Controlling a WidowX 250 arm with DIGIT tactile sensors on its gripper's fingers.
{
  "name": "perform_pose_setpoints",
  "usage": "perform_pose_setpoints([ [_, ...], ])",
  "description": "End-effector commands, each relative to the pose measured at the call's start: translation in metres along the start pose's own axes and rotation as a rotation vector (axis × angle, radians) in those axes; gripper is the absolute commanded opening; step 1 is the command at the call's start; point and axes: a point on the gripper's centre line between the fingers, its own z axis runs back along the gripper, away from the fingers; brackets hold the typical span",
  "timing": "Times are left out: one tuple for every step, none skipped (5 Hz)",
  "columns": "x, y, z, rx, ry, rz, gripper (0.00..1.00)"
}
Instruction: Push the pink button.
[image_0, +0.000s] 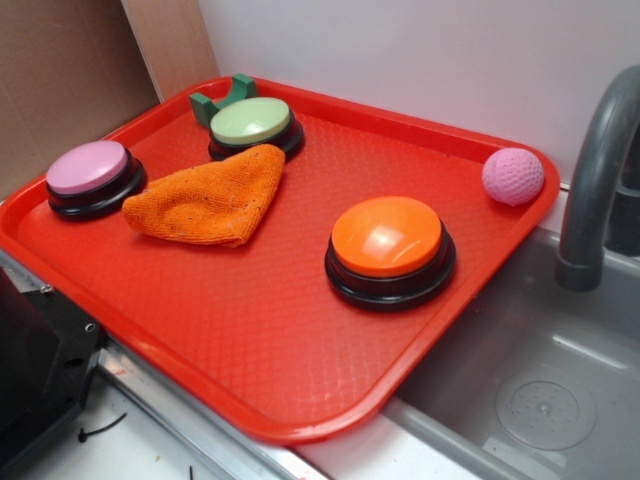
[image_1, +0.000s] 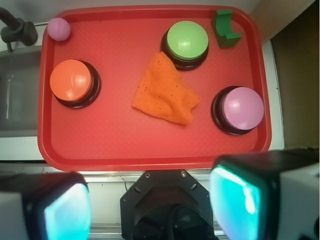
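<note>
1. My gripper (image_1: 150, 205) shows only in the wrist view, where the two fingers fill the bottom corners with a wide gap between them. It is spread apart and holds nothing.

2. I hang high above the near edge of the red tray (image_1: 150, 150), looking straight down; the fingers are outside the tray's rim, well clear of everything on it.

3. The pink button (image_1: 243, 107) is the nearest thing to me. In the wrist view it lies ahead and to the right, almost in line with my right-hand finger (image_1: 245, 200), close to the tray's right rim. In the exterior view it sits at the tray's far left side (image_0: 88, 168), beside the cardboard wall.

4. The move turns on this: the button is forward of me and off to that side, not under my centre. I judge I must shift sideways and forward until the dome lies beneath me, then descend onto it.

5. The orange cloth (image_1: 165, 92) lies just beside the button, apart from it as far as I can tell.

6. Farther out stand the green button (image_1: 187, 41), touching the cloth's tip, a green block (image_1: 226, 28) in the corner, the orange button (image_1: 71, 80) and the pink ball (image_1: 58, 28), all well away from my path.

7. The press is not yet begun.
</note>
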Motion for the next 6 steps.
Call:
perform_pose_setpoints([
  [0.0, 0.0, 0.0, 0.0, 0.0, 0.0, 1.0],
  [0.023, 0.051, -0.051, 0.096, 0.133, 0.24, 1.0],
  [0.036, 0.111, -0.076, 0.23, 0.161, 0.448, 1.0],
  [0.026, 0.162, -0.099, 0.206, 0.14, 0.633, 1.0],
  [0.014, 0.188, -0.124, 0.16, 0.108, 0.764, 1.0],
  [0.011, 0.199, -0.138, 0.127, 0.064, 0.804, 1.0],
])
